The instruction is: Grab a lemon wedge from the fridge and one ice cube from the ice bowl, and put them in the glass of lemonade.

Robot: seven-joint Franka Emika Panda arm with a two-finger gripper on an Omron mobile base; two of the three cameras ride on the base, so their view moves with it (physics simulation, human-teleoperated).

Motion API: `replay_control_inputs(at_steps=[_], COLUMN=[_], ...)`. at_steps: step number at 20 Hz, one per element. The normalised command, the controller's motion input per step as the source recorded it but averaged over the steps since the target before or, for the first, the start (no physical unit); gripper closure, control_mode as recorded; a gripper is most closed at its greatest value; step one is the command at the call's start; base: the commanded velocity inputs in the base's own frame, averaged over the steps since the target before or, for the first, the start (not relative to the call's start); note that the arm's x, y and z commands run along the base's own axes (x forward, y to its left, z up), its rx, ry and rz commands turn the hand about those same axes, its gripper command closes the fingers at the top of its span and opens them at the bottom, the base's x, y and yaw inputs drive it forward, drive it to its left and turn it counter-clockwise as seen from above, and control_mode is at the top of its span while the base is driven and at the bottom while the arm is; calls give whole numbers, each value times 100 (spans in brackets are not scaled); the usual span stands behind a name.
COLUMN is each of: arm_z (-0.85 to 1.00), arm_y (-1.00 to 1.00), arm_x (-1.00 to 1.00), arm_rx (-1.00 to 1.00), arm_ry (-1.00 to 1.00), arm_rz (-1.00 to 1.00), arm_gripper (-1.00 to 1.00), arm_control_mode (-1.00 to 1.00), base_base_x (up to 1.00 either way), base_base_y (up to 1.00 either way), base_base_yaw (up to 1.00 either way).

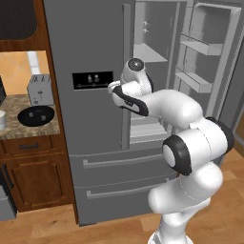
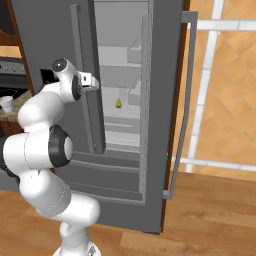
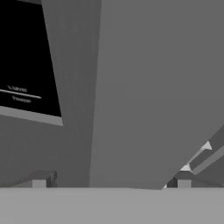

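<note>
The fridge [image 1: 90, 47] has its left door shut and its right door [image 1: 212, 52] swung open. A tiny yellow lemon wedge [image 2: 119, 103] lies on a middle shelf inside. My gripper [image 1: 113, 89] [image 2: 93, 80] is open and empty, right against the left door's long vertical handle [image 3: 148, 96], beside the black dispenser panel [image 3: 24, 57]. In the hand view the two fingertips [image 3: 39, 183] stand wide apart on either side of that handle. The glass of lemonade [image 2: 6, 103] is on the counter to the left, near the dark ice bowl [image 1: 35, 116]. The ice cube is too small to make out.
A grey two-slot toaster [image 1: 40, 89] stands behind the bowl on the stone counter [image 1: 28, 127]. The open door [image 2: 160, 100] juts out to the right with its handle [image 2: 186, 100] and door bins [image 1: 195, 78]. Two drawers [image 1: 119, 162] sit below the doors.
</note>
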Motion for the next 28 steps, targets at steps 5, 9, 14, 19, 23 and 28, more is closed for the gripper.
replay_control_inputs(at_steps=[5, 9, 14, 19, 23, 28], arm_z=[-11, -9, -9, -6, 0, 0], arm_y=[15, 17, 15, 42, 77, 79], arm_x=[18, 18, 8, 0, -23, -40], arm_rx=[0, 0, 0, 0, 0, 0], arm_ry=[-3, -1, 0, 0, -5, -3], arm_rz=[-1, -2, -1, 0, 0, 0], arm_gripper=[-100, 100, 100, 100, 100, 100], arm_control_mode=[-100, -100, -100, -100, -100, -100], base_base_x=[0, 0, 0, 0, 0, 0], base_base_y=[0, 0, 0, 0, 0, 0], base_base_yaw=[0, 0, 0, 0, 0, 0])
